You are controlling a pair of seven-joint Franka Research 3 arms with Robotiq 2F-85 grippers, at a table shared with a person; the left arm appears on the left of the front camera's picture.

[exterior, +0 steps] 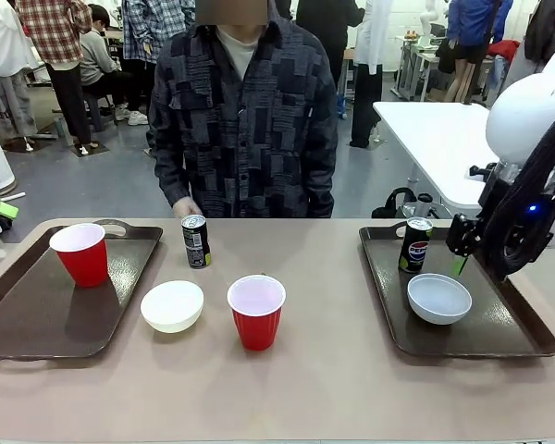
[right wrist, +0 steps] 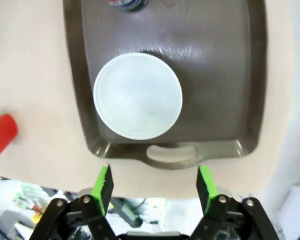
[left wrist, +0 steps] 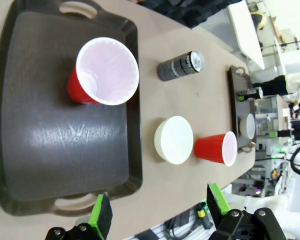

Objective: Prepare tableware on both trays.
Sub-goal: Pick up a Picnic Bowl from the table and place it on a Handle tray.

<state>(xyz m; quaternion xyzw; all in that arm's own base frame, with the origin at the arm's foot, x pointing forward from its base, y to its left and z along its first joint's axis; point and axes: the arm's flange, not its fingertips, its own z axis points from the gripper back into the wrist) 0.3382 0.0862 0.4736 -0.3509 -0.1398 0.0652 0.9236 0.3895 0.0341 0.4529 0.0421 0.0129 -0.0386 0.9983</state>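
On the right tray [exterior: 499,338], a white bowl [exterior: 438,298] sits near the middle, with a Pepsi can [exterior: 414,245] upright just behind it toward the far rim. The right gripper [right wrist: 155,174] hangs above this tray, its green-padded fingers spread wide and holding nothing. On the left tray [exterior: 46,324], a red cup [exterior: 80,254] stands upright in the far part, and the rest of that tray is bare. On the table [exterior: 351,388] between the trays, a second white bowl [exterior: 172,305] rests just beside the left tray's rim, a second red cup [exterior: 256,311] stands near it, and a second can [exterior: 196,241] stands farther back, close to the person's hand [exterior: 187,208]. The left gripper [left wrist: 157,197] hovers near the left tray's near handle, jaws apart and empty.
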